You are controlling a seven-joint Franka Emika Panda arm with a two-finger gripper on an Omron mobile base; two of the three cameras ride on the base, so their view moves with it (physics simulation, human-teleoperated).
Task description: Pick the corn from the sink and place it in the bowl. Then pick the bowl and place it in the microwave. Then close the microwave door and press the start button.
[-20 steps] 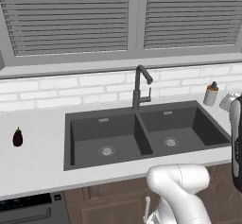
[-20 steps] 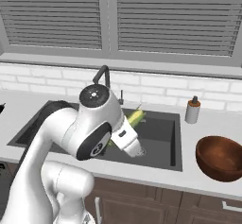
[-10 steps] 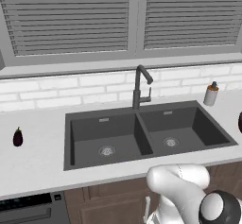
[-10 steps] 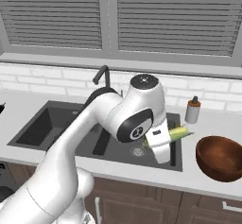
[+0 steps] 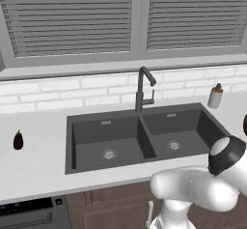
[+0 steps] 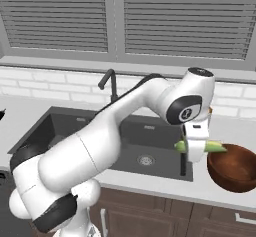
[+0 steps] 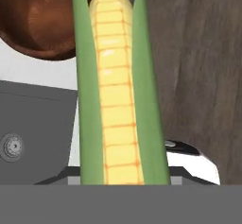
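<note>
My gripper (image 6: pixel 196 151) is shut on the corn (image 6: pixel 214 146), a yellow cob in green husk that lies level across the jaws. It hangs over the counter strip between the sink (image 6: pixel 65 131) and the reddish-brown wooden bowl (image 6: pixel 235 168), with the cob's tip just over the bowl's left rim. In the hand view the corn (image 7: pixel 116 90) runs up the middle and hides my fingertips. The bowl (image 7: pixel 42 20) lies beyond its tip, and the sink (image 7: pixel 28 119) is at the left. The sink (image 5: pixel 140 134) has nothing in either basin. The microwave and its door are out of view.
A tall black faucet (image 5: pixel 143 85) stands behind the sink. A dark purple eggplant (image 5: pixel 18 140) lies on the counter far left. A soap bottle (image 5: pixel 215 96) stands at the back right. An oven front (image 5: pixel 29 213) sits below the counter at the left.
The arm has swung to the right, carrying the corn from above the sink's right basin to the bowl's left rim. The grip has stayed the same.
</note>
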